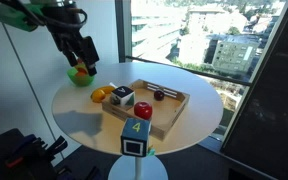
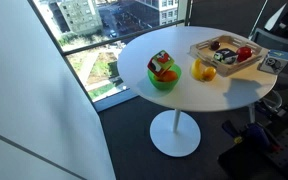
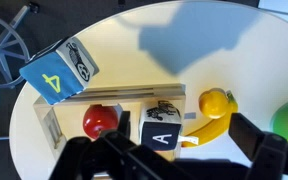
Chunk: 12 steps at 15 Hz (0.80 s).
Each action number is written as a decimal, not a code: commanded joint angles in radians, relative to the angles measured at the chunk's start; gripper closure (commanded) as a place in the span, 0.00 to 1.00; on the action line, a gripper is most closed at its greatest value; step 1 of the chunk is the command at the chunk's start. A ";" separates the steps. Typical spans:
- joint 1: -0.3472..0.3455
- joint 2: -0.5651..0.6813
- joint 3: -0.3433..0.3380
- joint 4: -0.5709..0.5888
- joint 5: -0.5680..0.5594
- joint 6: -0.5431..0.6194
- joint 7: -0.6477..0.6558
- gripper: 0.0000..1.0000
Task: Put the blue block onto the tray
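The blue block (image 1: 136, 134) stands at the table's near edge, its yellow-green "4" face up; it also shows in the other exterior view (image 2: 274, 62) and in the wrist view (image 3: 59, 72). It sits just outside the light wooden tray (image 1: 170, 112) (image 2: 216, 44) (image 3: 52, 128). My gripper (image 1: 81, 52) hangs open and empty high above the table and well away from the block. In the wrist view its dark fingers (image 3: 174, 165) frame the bottom edge.
In the tray (image 1: 159, 95) are a white-and-black cube (image 1: 122, 97) (image 3: 161, 125) and a red apple (image 3: 101, 120). A yellow banana (image 1: 102, 95) (image 3: 214, 115) lies beside the tray. A green bowl (image 1: 81, 75) (image 2: 164, 80) holds fruit. The round white table (image 1: 199, 95) stands by a window.
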 commanded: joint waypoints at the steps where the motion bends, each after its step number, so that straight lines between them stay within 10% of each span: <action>1: -0.006 0.000 0.006 0.002 0.006 -0.003 -0.004 0.00; 12: -0.007 0.017 0.004 0.017 0.009 0.000 0.001 0.00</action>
